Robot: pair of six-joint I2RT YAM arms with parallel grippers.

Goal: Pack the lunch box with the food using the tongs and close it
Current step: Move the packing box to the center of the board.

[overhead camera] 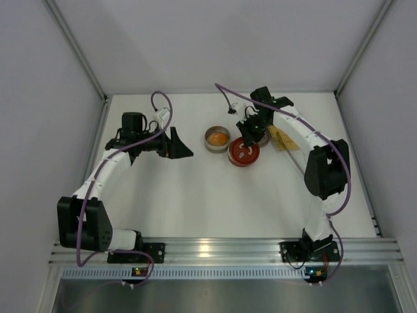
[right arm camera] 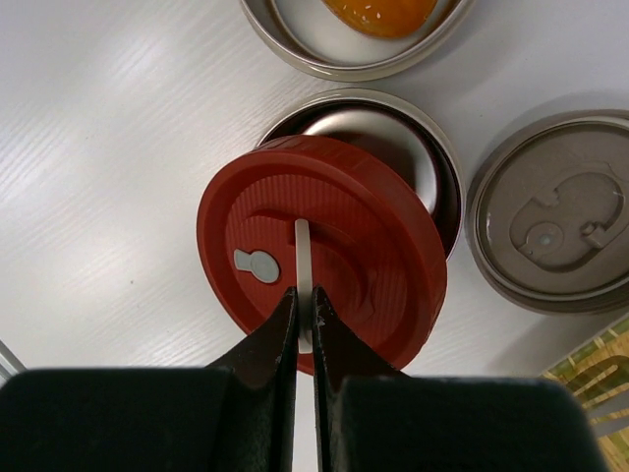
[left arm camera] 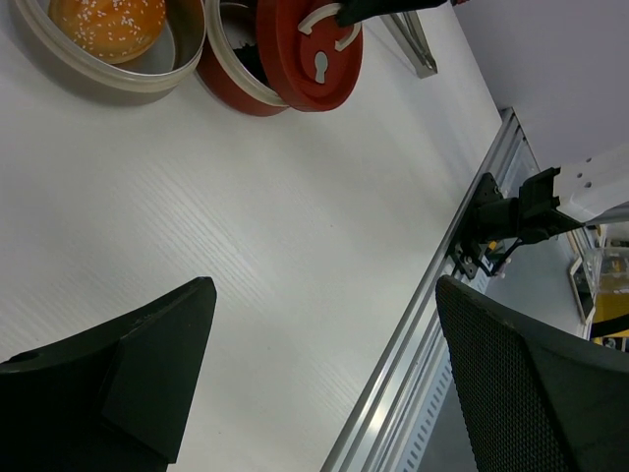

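- Right wrist view says it best: the right gripper [right arm camera: 305, 293] is pinched tight on the pale handle [right arm camera: 303, 246] of the red lid [right arm camera: 364, 236]. The lid sits tilted and off-centre over the red-walled tin [right arm camera: 437, 162], so it's not seated yet.
- Orange piece [left arm camera: 106, 22] already lies in the open steel tin [left arm camera: 162, 71] just beside it (looks like a little sesame bun).
- Something dark shows inside the red-walled tin from the left wrist. I'd guess that's the black piece, but I can't be sure.
- Grey lid [right arm camera: 555, 226] lies flat on the table next to the tins, covering nothing.
- Left gripper [left arm camera: 322, 295] hangs well apart from it all, fingers wide, empty.
- Tongs: neither gripper has them. They're probably on the woven tray [right arm camera: 580, 369], but it's too unclear to say.
- My read: packing looks done and closing is what's left. Seat the red lid, then the grey one goes on the steel tin.
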